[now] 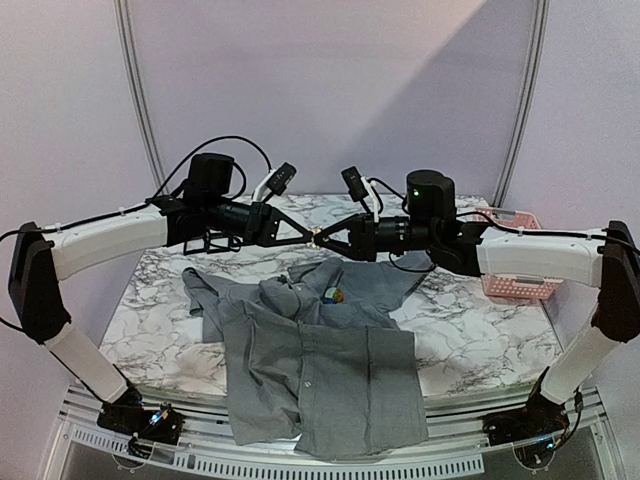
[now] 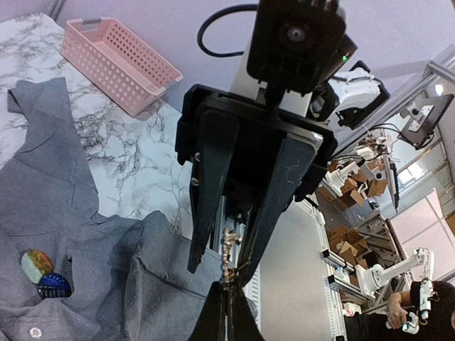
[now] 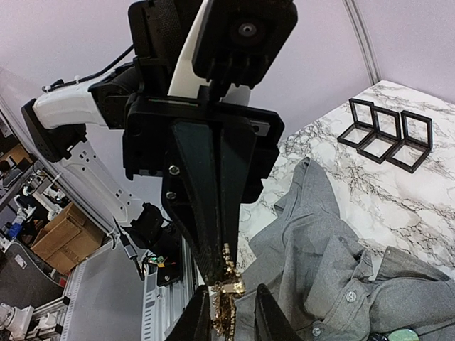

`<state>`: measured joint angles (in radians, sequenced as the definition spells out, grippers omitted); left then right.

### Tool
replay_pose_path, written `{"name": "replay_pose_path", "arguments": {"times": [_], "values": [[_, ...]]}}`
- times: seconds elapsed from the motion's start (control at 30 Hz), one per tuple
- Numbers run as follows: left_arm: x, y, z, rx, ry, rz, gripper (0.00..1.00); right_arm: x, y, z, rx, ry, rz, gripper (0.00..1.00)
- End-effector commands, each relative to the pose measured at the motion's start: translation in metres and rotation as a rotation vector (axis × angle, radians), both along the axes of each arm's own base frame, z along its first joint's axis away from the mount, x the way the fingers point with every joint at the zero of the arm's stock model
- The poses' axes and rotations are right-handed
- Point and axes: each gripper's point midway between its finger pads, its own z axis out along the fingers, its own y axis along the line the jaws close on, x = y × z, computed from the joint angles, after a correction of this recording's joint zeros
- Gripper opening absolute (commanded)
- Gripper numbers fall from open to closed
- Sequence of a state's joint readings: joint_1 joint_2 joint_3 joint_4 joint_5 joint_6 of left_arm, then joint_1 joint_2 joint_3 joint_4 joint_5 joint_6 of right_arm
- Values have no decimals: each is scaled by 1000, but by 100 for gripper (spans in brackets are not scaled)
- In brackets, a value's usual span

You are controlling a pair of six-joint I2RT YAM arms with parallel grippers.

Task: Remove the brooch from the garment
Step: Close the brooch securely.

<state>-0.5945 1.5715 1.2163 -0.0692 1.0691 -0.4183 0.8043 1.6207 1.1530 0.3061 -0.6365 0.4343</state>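
Observation:
A small golden brooch [image 1: 315, 237] hangs in mid-air above the grey shirt, the garment [image 1: 320, 360], where both grippers meet tip to tip. My left gripper [image 2: 229, 316] is shut on the brooch's [image 2: 229, 259] lower end. My right gripper [image 3: 233, 316] stands open around the brooch [image 3: 231, 284], one finger on each side and a narrow gap still showing on one side. The garment [image 2: 64, 213] lies crumpled on the marble table, with two round colourful badges [image 2: 43, 273] on its chest.
A pink basket [image 1: 520, 270] stands at the table's back right. Three black square frames [image 3: 387, 131] lie on the table's far left. The shirt's hem hangs over the near table edge [image 1: 330, 440].

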Motion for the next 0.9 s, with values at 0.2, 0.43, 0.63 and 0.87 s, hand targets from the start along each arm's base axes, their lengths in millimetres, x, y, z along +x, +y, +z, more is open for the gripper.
{"name": "replay_pose_path", "arguments": {"times": [0.2, 0.43, 0.63, 0.87], "values": [[-17, 0, 19, -42, -80, -49, 0, 27, -5, -16, -37, 69, -110, 17], [-18, 0, 18, -34, -98, -40, 0, 35, -7, -19, -43, 92, -155, 16], [-19, 0, 17, -25, -111, -41, 0, 41, -9, -21, -48, 112, -184, 14], [-22, -1, 16, -14, -121, -45, 0, 48, -10, -22, -56, 144, -205, 13]]}}
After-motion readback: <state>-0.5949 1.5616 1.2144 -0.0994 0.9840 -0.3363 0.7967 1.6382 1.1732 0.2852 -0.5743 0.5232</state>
